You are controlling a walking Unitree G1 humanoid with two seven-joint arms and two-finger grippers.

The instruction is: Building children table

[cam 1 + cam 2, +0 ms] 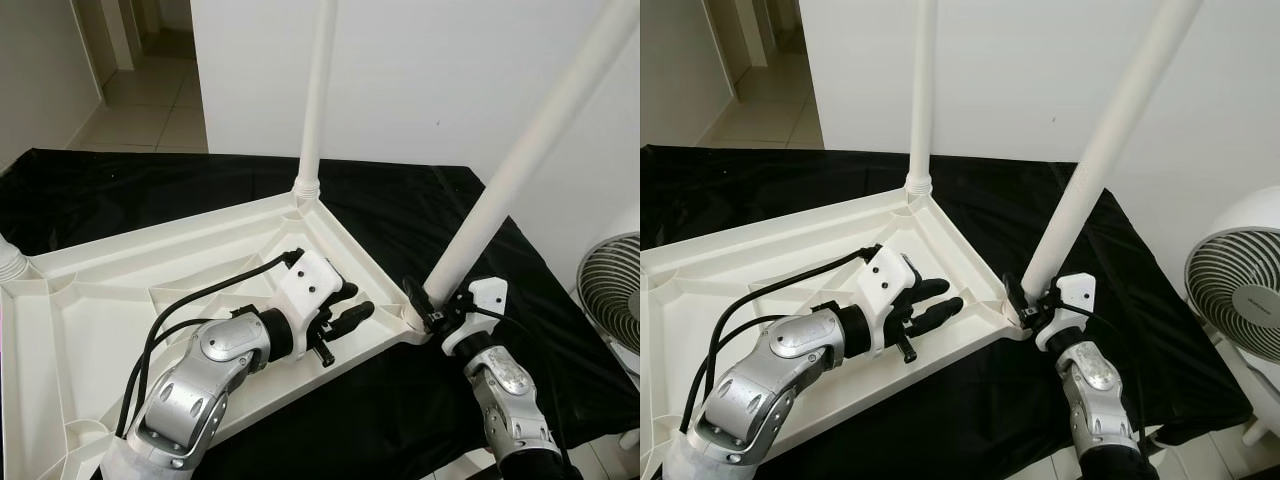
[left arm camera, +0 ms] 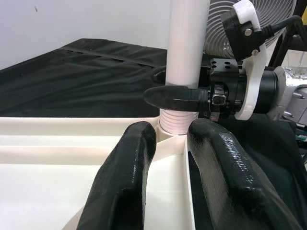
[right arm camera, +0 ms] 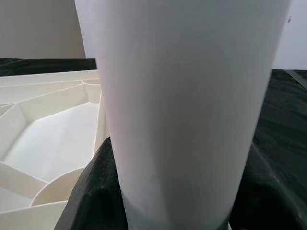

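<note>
My right tool [image 1: 432, 312] grips the near leg [image 1: 520, 165] just above its socket at the tabletop's [image 1: 120, 300] near right corner; the leg's top is cut off. My left tool [image 1: 345, 305] hovers open over the upturned tabletop. Three legs show, one only a stub [image 1: 8, 258]. Black cloth [image 1: 150, 190] covers the desk. A fan [image 1: 612, 290] stands right.
</note>
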